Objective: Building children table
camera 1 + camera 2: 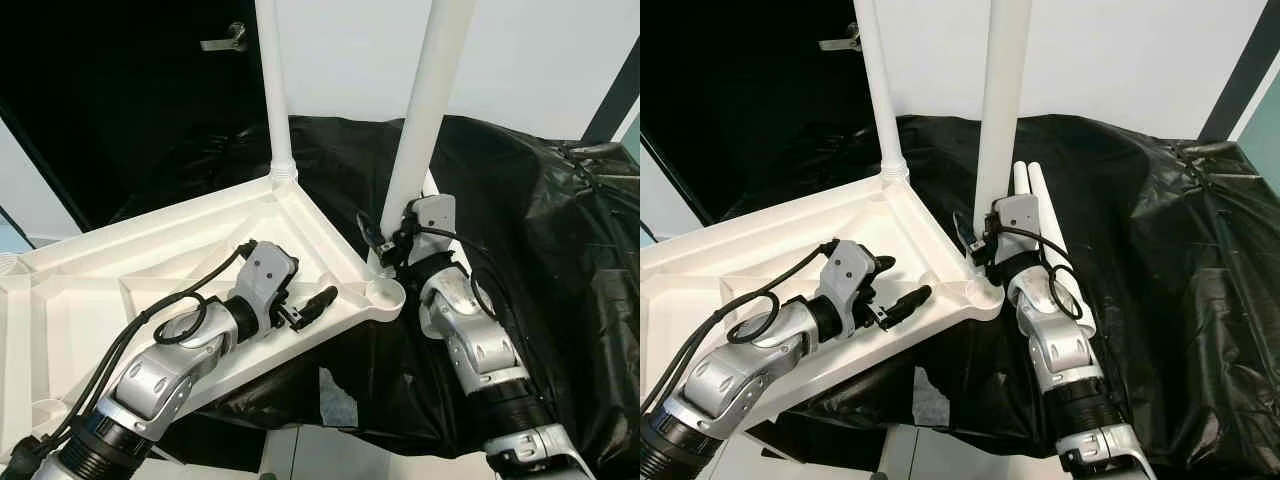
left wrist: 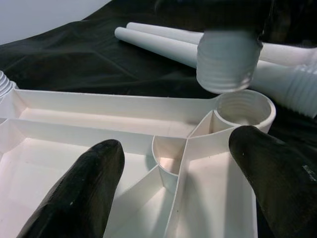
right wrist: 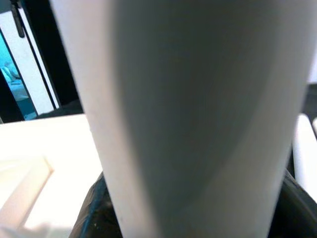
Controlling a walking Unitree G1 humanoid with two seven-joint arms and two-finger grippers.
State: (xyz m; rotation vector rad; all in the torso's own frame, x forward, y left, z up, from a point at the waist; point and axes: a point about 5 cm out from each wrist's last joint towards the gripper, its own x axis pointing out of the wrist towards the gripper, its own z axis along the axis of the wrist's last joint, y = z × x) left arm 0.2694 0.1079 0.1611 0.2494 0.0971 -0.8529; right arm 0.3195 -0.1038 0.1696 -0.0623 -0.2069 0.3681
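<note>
The white tabletop point(image 1: 150, 250) lies upside down on a black cloth, ribs up. One white leg point(image 1: 272, 90) stands screwed into its far corner. My right gripper point(image 1: 388, 238) is shut on a second leg point(image 1: 428, 110) and holds it upright over the near corner socket point(image 1: 385, 293). In the left wrist view the leg's threaded end point(image 2: 228, 62) hangs just above the socket point(image 2: 245, 106), apart from it. My left gripper point(image 1: 305, 290) hovers open just above the tabletop's underside near that corner, its fingers point(image 2: 89, 183) astride a rib.
Two more white legs point(image 1: 1040, 200) lie side by side on the black cloth point(image 1: 560, 260) behind my right arm. A white wall stands behind. The cloth hangs over the table's front edge, with a scrap of paper point(image 1: 335, 400) below.
</note>
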